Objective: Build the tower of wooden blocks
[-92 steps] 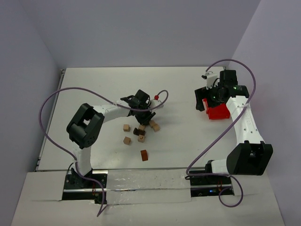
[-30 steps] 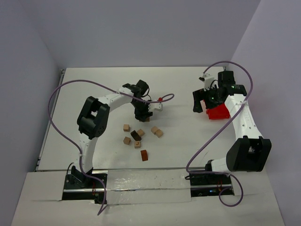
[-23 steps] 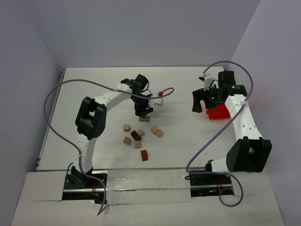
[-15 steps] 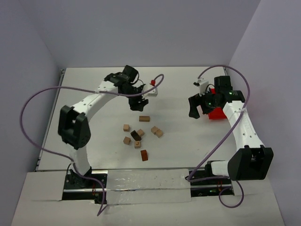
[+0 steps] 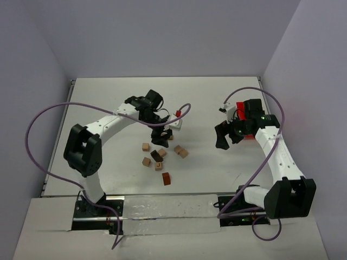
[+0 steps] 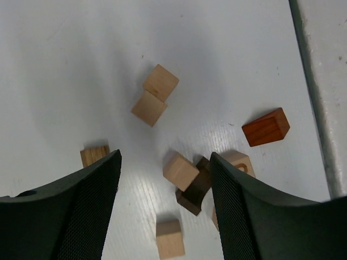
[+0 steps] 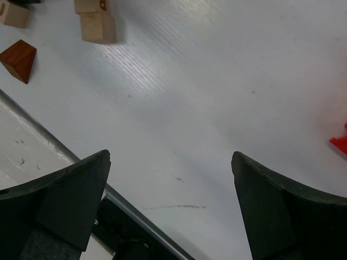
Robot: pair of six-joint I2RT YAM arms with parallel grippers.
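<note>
The wood blocks lie scattered on the white table (image 5: 108, 108), and no tower stands. In the left wrist view I see two touching tan cubes (image 6: 154, 96), a reddish-brown block (image 6: 265, 127), a tan cube (image 6: 180, 170) leaning on a dark brown piece (image 6: 195, 189), another tan cube (image 6: 169, 238) and a light brown block (image 6: 94, 155) beside my left finger. My left gripper (image 5: 159, 138) (image 6: 165, 160) hangs open above them, holding nothing. My right gripper (image 5: 223, 136) (image 7: 171, 157) is open and empty over bare table, right of the blocks (image 5: 181, 151).
A red bin (image 5: 242, 110) sits behind the right arm, and its corner (image 7: 340, 143) shows in the right wrist view. The table's near edge and metal rail (image 7: 81, 162) run nearer than the right gripper. Purple cables (image 5: 43, 124) loop over both arms.
The left gripper let go of a light brown block behind the cluster, swung away, then came back over the blocks with its jaws wider. The right gripper moved away from the red bin, left and nearer.
</note>
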